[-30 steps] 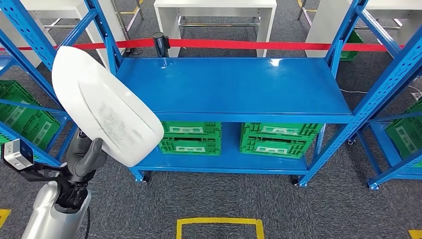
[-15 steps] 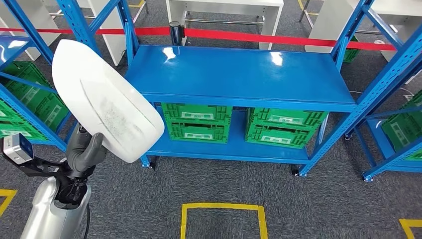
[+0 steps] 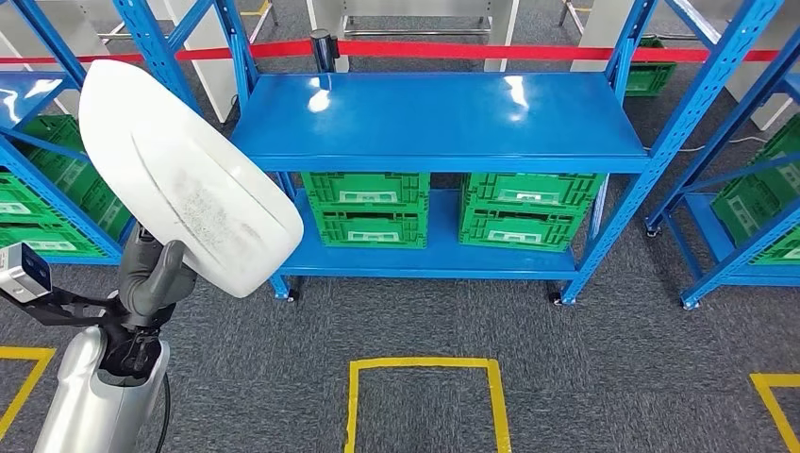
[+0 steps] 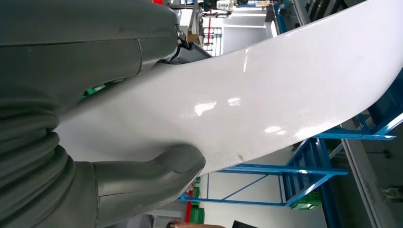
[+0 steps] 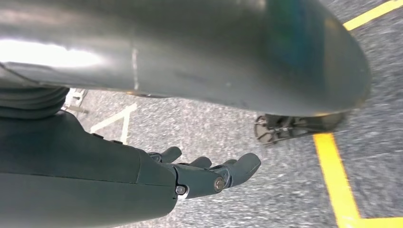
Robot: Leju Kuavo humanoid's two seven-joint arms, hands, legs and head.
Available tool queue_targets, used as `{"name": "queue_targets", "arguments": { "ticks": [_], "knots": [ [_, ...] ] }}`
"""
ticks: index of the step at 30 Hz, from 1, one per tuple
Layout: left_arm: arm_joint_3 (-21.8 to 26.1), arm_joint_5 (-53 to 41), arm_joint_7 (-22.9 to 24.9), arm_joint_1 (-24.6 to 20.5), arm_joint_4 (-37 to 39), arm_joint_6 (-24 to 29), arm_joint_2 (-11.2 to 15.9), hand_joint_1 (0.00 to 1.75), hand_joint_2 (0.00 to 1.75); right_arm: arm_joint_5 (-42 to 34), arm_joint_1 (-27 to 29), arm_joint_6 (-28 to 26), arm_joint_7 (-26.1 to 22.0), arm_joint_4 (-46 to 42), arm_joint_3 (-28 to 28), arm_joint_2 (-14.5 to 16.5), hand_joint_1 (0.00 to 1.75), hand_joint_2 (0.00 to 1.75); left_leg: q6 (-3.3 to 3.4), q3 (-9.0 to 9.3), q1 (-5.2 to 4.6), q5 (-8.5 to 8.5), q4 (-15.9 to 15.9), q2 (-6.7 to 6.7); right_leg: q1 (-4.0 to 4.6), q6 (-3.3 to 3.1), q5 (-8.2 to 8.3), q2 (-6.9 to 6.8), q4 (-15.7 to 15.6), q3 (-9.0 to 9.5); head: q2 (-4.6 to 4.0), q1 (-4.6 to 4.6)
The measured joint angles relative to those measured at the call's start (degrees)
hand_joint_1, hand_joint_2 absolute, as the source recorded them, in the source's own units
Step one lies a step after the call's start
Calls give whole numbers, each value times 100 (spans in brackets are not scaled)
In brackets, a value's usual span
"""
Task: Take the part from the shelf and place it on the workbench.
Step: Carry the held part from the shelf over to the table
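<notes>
The blue shelf [image 3: 443,118] stands ahead, its top deck bare and glossy, with green crates [image 3: 366,208] on the lower deck; no counter can be made out for certain. The part [image 3: 184,179], a large white curved shell, is already off the shelf and rides tilted above the left hand [image 3: 156,278], which grips it at its lower edge, thumb [image 4: 157,173] pressed to one face. That hold is the main risk: it sits at one end of a broad, smooth piece, so I judge that a step or turn could make the shell pivot or slide out. Its high edge is near the blue upright [image 3: 146,42] and could clip it in a turn. The right hand [image 5: 209,173] hangs over the floor, fingers loosely extended and holding nothing, so it offers no support.
</notes>
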Motion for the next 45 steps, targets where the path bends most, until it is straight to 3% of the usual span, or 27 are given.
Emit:
{"name": "queue_targets", "arguments": {
  "ticks": [2,3,5,7,10,12,14,15,16,17,19,21,23,25,26,28,30,31,32,34,36,37,38,40,41,42,45],
  "knots": [
    [18,6,-8,52,-5,-20,1,175,175,5,1,1,0,0,0,1,0,0,-51,167,33,154,185,1,-22,33,139,-8,41,-211,0,-2],
    [21,7,-12,72,-14,-26,1,175,175,5,1,0,0,0,0,2,0,0,-74,390,50,320,-5,1,-38,58,201,-11,77,-321,0,-2],
    [25,7,-13,81,-40,-32,-1,175,175,5,-6,-1,-1,-2,0,4,0,0,-96,1007,65,350,-791,-3,-56,125,301,-12,183,-505,0,-8],
    [34,6,-19,71,-59,-40,-5,175,175,5,-8,-3,-1,-5,0,9,0,0,-18,1343,41,160,-1338,-15,-51,205,398,-10,240,-586,0,-13],
    [51,7,-15,45,-57,-73,-19,175,175,3,14,-4,4,-7,0,14,0,0,206,1232,18,240,-1395,1,-69,327,486,-3,225,-639,0,-23],
    [52,6,2,30,-51,-98,-37,175,175,-8,35,-2,3,-7,0,16,0,0,315,1080,32,399,-1407,21,-85,394,88,14,508,-757,0,-21],
    [52,5,20,30,-41,-120,-57,175,175,-26,44,6,-3,-7,0,19,0,0,353,911,29,557,-1402,25,-86,438,-560,25,1199,-911,0,-10],
    [52,5,23,35,-33,-127,-69,175,175,-32,47,11,-9,-7,-1,21,0,0,353,818,25,637,-1393,26,-85,449,-743,27,1559,-955,0,-8],
    [52,5,28,40,-22,-133,-79,175,175,-37,49,16,-14,-7,-1,21,0,0,347,715,21,715,-1379,27,-83,451,-782,28,1810,-939,0,-8],
    [52,4,31,44,-13,-134,-88,175,175,-41,52,20,-18,-7,-2,21,0,0,339,608,17,788,-1361,28,-81,442,-701,31,1884,-837,0,-7],
    [51,3,34,43,-3,-139,-102,175,175,-50,55,22,-23,-7,-2,20,0,0,311,420,15,912,-1319,29,-70,386,-468,38,1420,-325,0,-7],
    [51,-2,33,36,1,-145,-120,175,175,-61,51,26,-29,-11,-3,16,0,0,259,303,7,1020,-1291,31,-32,304,-541,46,591,302,0,-10],
    [45,-9,34,31,5,-148,-148,175,175,-68,53,30,-34,-15,-5,12,0,0,186,276,12,1124,-1310,42,9,239,-657,54,168,529,0,-3],
    [39,-12,36,35,13,-148,-165,175,175,-73,66,31,-33,-15,-7,16,0,0,111,269,25,1191,-1345,42,5,171,-553,46,118,460,0,9],
    [39,-12,35,39,19,-148,-167,175,175,-75,71,31,-31,-15,-8,19,0,0,81,233,29,1104,-1300,33,-7,126,-479,34,93,416,0,3],
    [42,-9,26,45,34,-148,-162,175,175,-66,79,32,-27,-15,-9,22,0,0,36,106,40,609,-907,12,-29,56,-312,9,50,284,0,-10],
    [54,1,11,59,55,-148,-157,175,175,-45,85,41,-26,-15,-9,20,0,0,-4,-15,45,76,-205,7,-28,35,-158,3,55,102,0,-20],
    [62,9,6,75,63,-148,-156,175,175,-35,87,45,-26,-15,-9,21,0,0,-20,-17,46,-3,80,6,-27,40,-83,-1,67,1,0,-21],
    [72,16,0,93,68,-148,-156,175,175,-29,87,48,-26,-15,-9,21,0,0,-30,53,48,61,214,6,-29,50,-11,-6,87,-104,0,-22],
    [92,32,-8,127,63,-150,-155,175,175,-24,83,49,-27,-15,-9,21,0,0,-32,473,52,350,-106,7,-38,83,114,-12,152,-310,0,-25],
    [112,48,-13,151,34,-155,-155,175,175,-25,77,52,-32,-16,-9,21,0,0,3,1078,37,313,-906,4,-33,138,211,-12,227,-463,0,-28],
    [123,54,-15,168,16,-157,-155,175,175,-27,75,56,-37,-17,-9,22,0,0,38,1268,23,220,-1217,3,-30,170,260,-13,252,-501,0,-28],
    [135,57,-19,187,0,-160,-155,175,175,-29,73,61,-43,-17,-9,22,0,0,84,1344,5,140,-1384,2,-27,204,312,-15,255,-520,0,-35],
    [155,60,-26,226,-14,-166,-156,175,175,-33,79,70,-56,-17,-9,20,0,0,201,1277,-5,198,-1425,14,-40,283,402,-15,237,-535,0,-45],
    [160,60,-27,235,-17,-169,-158,175,175,-34,84,73,-61,-17,-9,17,0,0,260,1228,1,260,-1428,22,-48,322,347,-7,267,-563,0,-49],
    [162,60,-28,240,-24,-172,-160,175,175,-36,90,74,-64,-17,-9,14,0,0,315,1163,11,334,-1438,30,-55,358,167,6,397,-617,0,-44],
    [164,61,-29,249,-44,-181,-165,175,175,-38,90,78,-63,-17,-9,10,0,0,375,918,23,567,-1437,34,-74,430,-722,33,1371,-864,0,-28]
  ]
}}
